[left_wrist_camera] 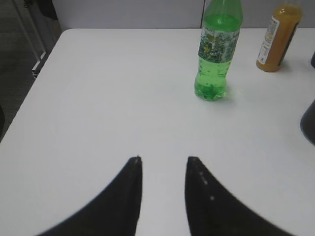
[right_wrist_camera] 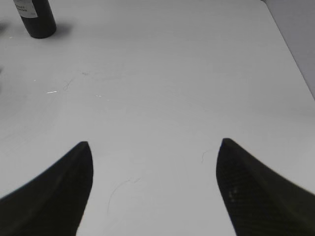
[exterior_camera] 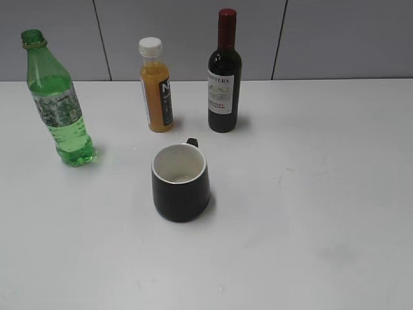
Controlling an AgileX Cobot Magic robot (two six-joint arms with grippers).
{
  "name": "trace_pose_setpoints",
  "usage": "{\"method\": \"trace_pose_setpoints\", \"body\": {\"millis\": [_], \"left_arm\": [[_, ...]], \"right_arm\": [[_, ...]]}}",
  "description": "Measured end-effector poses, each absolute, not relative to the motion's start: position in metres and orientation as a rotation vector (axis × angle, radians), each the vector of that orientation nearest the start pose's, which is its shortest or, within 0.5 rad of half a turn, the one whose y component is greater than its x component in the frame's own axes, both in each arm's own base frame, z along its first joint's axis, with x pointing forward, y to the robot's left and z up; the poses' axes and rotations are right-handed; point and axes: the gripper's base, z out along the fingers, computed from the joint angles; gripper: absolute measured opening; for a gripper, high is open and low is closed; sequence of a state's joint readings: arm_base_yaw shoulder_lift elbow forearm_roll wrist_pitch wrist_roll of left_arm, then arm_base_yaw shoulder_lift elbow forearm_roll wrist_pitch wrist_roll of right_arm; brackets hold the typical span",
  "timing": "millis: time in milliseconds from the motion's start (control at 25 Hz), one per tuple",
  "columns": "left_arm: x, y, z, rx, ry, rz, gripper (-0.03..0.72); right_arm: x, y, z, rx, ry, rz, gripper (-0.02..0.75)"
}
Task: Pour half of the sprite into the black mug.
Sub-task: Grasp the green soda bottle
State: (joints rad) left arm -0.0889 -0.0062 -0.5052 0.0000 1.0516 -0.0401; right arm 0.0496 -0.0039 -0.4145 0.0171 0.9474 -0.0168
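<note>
The sprite (exterior_camera: 59, 103) is a tall green bottle with a patterned label, standing with a cap at the table's far left; it also shows in the left wrist view (left_wrist_camera: 216, 54). The black mug (exterior_camera: 181, 183) with a white inside stands upright in the middle, handle pointing away; its edge shows in the left wrist view (left_wrist_camera: 310, 123). My left gripper (left_wrist_camera: 164, 160) is open and empty over bare table, well short of the sprite. My right gripper (right_wrist_camera: 153, 143) is wide open and empty over bare table. Neither gripper shows in the exterior view.
An orange juice bottle (exterior_camera: 155, 87) with a white cap and a dark wine bottle (exterior_camera: 224, 74) with a red top stand behind the mug. The wine bottle's base shows in the right wrist view (right_wrist_camera: 35, 17). The white table (exterior_camera: 310, 213) ends at a grey wall.
</note>
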Motion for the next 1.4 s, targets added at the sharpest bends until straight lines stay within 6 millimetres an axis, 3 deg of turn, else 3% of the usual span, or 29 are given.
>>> {"method": "trace_pose_setpoints", "body": {"millis": [400,560,680,840,880,1120,1400], "left_arm": [[-0.006,0.001,0.279,0.049,2.024,-0.082,0.239],[-0.006,0.001,0.279,0.049,2.024,-0.082,0.281],[-0.006,0.001,0.279,0.049,2.024,-0.082,0.393],[-0.006,0.001,0.279,0.049,2.024,-0.082,0.619],[-0.006,0.001,0.279,0.049,2.024,-0.082,0.639],[-0.005,0.001,0.28,0.049,2.027,-0.075,0.646],[0.015,-0.001,0.279,0.053,2.151,-0.064,0.639]], "right_arm": [[0.008,0.002,0.262,-0.066,2.012,0.041,0.592],[0.008,0.002,0.262,-0.066,2.012,0.041,0.592],[0.008,0.002,0.262,-0.066,2.012,0.041,0.592],[0.008,0.002,0.262,-0.066,2.012,0.041,0.592],[0.008,0.002,0.262,-0.066,2.012,0.041,0.592],[0.008,0.002,0.262,-0.066,2.012,0.041,0.592],[0.008,0.002,0.262,-0.066,2.012,0.041,0.591]]}}
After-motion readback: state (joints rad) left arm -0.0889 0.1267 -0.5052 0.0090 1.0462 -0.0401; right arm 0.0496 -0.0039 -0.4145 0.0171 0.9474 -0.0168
